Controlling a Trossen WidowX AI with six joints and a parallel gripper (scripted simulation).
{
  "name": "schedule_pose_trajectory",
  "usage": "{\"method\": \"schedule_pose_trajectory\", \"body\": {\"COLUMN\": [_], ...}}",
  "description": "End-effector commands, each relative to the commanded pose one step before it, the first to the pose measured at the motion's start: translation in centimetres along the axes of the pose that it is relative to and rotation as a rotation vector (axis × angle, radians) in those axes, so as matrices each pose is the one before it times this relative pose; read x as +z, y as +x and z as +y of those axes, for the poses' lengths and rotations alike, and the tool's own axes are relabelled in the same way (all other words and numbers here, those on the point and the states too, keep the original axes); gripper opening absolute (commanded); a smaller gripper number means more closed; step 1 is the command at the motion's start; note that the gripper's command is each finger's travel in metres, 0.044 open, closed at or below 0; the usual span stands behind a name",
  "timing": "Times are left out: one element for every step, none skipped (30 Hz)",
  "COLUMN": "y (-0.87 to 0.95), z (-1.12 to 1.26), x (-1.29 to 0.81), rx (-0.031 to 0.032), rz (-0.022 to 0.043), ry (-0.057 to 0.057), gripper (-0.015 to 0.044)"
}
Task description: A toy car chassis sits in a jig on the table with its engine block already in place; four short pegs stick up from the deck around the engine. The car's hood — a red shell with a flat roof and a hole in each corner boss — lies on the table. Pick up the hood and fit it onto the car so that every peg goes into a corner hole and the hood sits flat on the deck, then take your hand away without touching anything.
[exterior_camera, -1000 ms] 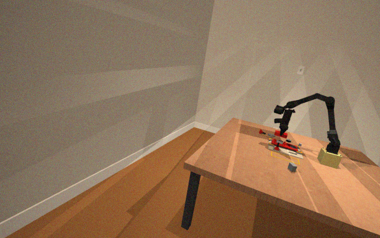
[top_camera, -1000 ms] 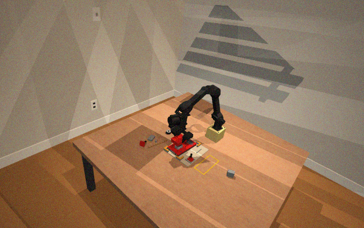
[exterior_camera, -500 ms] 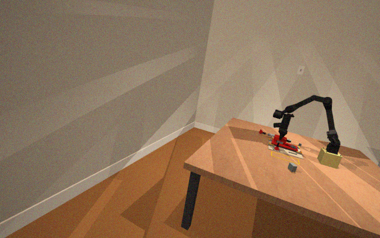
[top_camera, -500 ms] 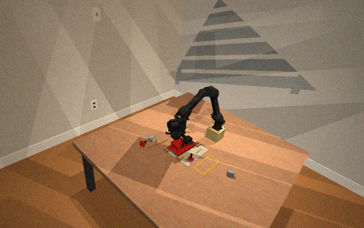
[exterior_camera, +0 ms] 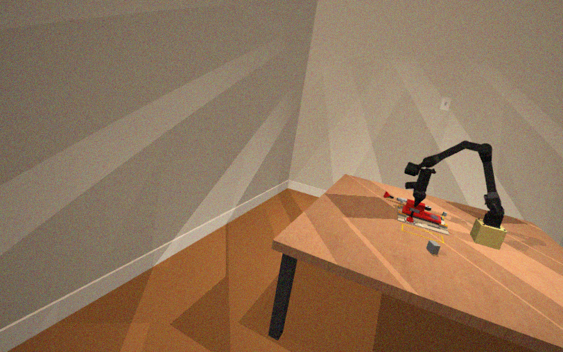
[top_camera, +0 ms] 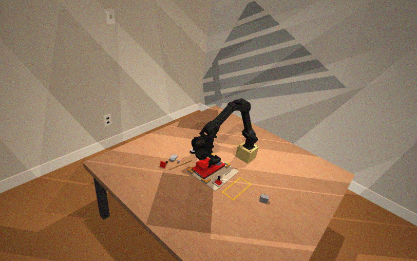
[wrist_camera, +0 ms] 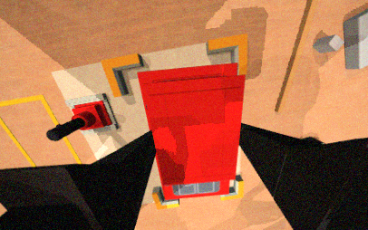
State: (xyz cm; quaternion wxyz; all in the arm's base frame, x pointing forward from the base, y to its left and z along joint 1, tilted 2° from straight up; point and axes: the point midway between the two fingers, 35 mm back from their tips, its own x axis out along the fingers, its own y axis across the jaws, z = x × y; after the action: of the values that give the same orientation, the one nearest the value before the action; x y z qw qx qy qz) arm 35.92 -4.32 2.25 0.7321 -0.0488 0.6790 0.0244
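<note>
Hood [wrist_camera: 195, 131] red. Gripper [wrist_camera: 196, 190] black. Jig [wrist_camera: 91, 81] beige, orange corner brackets [wrist_camera: 120, 65]. By jig: yellow outline [top_camera: 235, 188], grey cube [top_camera: 264, 198]. Pedestal [top_camera: 243, 156] olive.

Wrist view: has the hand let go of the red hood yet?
No, the hand is shut on the red hood, its black fingers pressing both sides.

We are viewing a wooden table [top_camera: 285, 221] carrying a beige jig plate [top_camera: 229, 175] beneath the pincer [top_camera: 212, 162], a yellow outline [top_camera: 235, 188] beside it, and a grey block [top_camera: 264, 198] well apart.
</note>
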Motion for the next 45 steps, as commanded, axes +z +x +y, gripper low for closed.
{"method": "schedule_pose_trajectory", "body": {"y": [0.106,0.0,0.0,0.0,0.0,0.008,0.016,0.024,0.032,0.04,0.047,0.049,0.05,0.05,0.05,0.05,0.05,0.05,0.05,0.05,0.05,0.05,0.05,0.05,0.05,0.05,0.049,0.049,0.049,0.049,0.049,0.049,0.049,0.049,-0.009,-0.017,-0.026,-0.034,-0.043,-0.051,-0.053,-0.054,-0.054,-0.054,-0.054], "z": [0.062,0.0,0.0,0.0,0.0,0.0,0.0,0.0,0.0,0.0,0.0,0.0,0.0,0.0,0.0,0.0,0.0,0.0,0.0,0.0,0.0,0.0,0.0,0.0,0.0,0.0,0.0,0.0,0.0,0.0,0.0,0.0,0.0,0.0,0.0,-0.001,-0.001,-0.002,-0.002,-0.002,-0.002,-0.002,-0.002,-0.002,-0.002], "x": [-0.086,0.0,0.0,0.0,0.0,0.0,0.0,0.0,0.001,0.001,0.001,0.001,0.001,0.001,0.001,0.0,0.0,0.0,0.0,0.0,0.0,-0.001,-0.001,-0.001,-0.001,-0.001,-0.001,-0.001,-0.001,-0.002,-0.002,-0.002,-0.002,-0.002,0.001,0.002,0.003,0.004,0.005,0.006,0.006,0.006,0.006,0.006,0.006], "rx": [0.00445,0.0,0.0,0.0,0.0,0.0,0.0,0.0,0.0,0.0,0.0,0.0,0.0,0.0,0.0,0.0,0.0,0.0,0.0,0.0,0.0,0.0,0.0,0.0,0.0,0.0,0.0,0.0,0.0,0.0,0.0,0.0,0.0,0.0,-0.00002,-0.00003,-0.00005,-0.00007,-0.00009,-0.0001,-0.00011,-0.00011,-0.00011,-0.00011,-0.00011], "rz": [0.00131,0.0,0.0,0.0,0.0,0.0,0.0,0.0,0.0,0.0,0.0,0.0,0.0,0.0,0.0,0.0,0.0,0.0,0.0,0.0,0.0,0.0,0.0,0.0,0.0,0.0,0.0,0.0,0.0,0.0,0.0,0.0,0.0,0.0,-0.00001,-0.00002,-0.00004,-0.00005,-0.00006,-0.00007,-0.00008,-0.00008,-0.00008,-0.00008,-0.00008], "ry": [-0.0029,0.0,0.0,0.0,0.0,0.0,0.0,0.0,0.0,0.0,0.0,0.0,0.0,0.0,0.0,0.0,0.0,0.0,0.0,0.0,0.0,0.0,0.0,0.0,0.0,0.0,0.0,0.0,0.0,0.0,0.0,0.0,0.0,0.0,0.0,0.0,0.0,0.0,0.0001,0.0001,0.0001,0.0001,0.0001,0.0001,0.0001], "gripper": [0.0,0.0,0.0,0.0,0.0,0.0,0.0,0.0,0.0,0.0,0.0,0.0,0.0,0.0,0.0,0.0,0.0,0.0,0.0,0.0,0.0,0.0,0.0,0.0,0.0,0.0,0.0,0.0,0.0,0.0,0.0,0.0,0.0,0.0,0.0,0.0,0.0,0.0,0.0,0.0,0.0,0.0,0.0,0.0,0.0]}}
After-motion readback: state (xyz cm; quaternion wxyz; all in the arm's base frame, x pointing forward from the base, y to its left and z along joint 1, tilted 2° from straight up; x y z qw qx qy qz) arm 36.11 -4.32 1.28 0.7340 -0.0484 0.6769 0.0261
